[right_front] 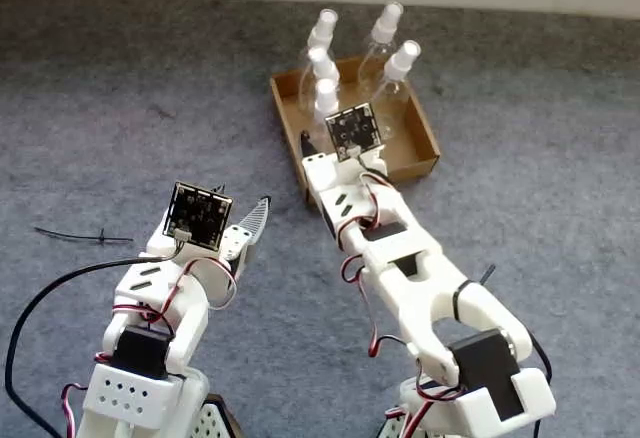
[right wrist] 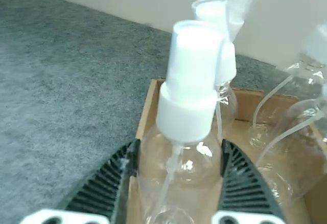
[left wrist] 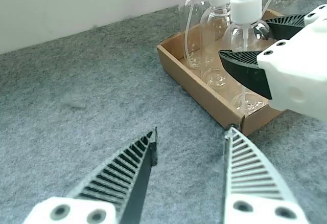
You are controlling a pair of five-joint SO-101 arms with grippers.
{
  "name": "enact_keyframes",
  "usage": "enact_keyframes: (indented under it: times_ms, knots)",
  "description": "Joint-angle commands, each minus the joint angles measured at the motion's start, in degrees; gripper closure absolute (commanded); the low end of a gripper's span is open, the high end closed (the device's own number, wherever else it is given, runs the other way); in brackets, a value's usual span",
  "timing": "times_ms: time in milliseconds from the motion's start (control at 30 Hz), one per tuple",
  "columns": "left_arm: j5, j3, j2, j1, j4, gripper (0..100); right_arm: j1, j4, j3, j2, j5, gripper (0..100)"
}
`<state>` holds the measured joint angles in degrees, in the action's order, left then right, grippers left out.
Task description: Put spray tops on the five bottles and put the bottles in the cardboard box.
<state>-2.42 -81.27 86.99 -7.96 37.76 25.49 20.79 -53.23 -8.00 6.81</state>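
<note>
The cardboard box lies at the back middle of the grey carpet. Several clear bottles with white spray tops stand in it, among them one at the far left and one at the far right. My right gripper reaches over the box's near left corner. Its black fingers press both sides of the nearest bottle, which stands upright inside the box. My left gripper hovers open over bare carpet, short of the box, with nothing between its fingers.
A black cable tie lies on the carpet at the left. A pale wall runs behind the box. Open carpet spreads to the left and right of both arms.
</note>
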Motion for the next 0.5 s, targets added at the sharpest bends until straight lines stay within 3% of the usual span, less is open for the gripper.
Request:
enact_keyframes:
  times_ms: [0,133,467]
  knots:
    - [-0.3,0.2,-0.1,0.1,-1.4,80,0.7,1.0,2.2,-0.9,0.7,81.7]
    - [-0.3,0.2,-0.1,0.1,-1.4,80,0.6,0.9,2.2,-0.9,0.5,75.2]
    - [-0.4,0.2,-0.1,0.1,-1.4,80,0.4,0.9,2.3,-0.9,0.7,74.7]
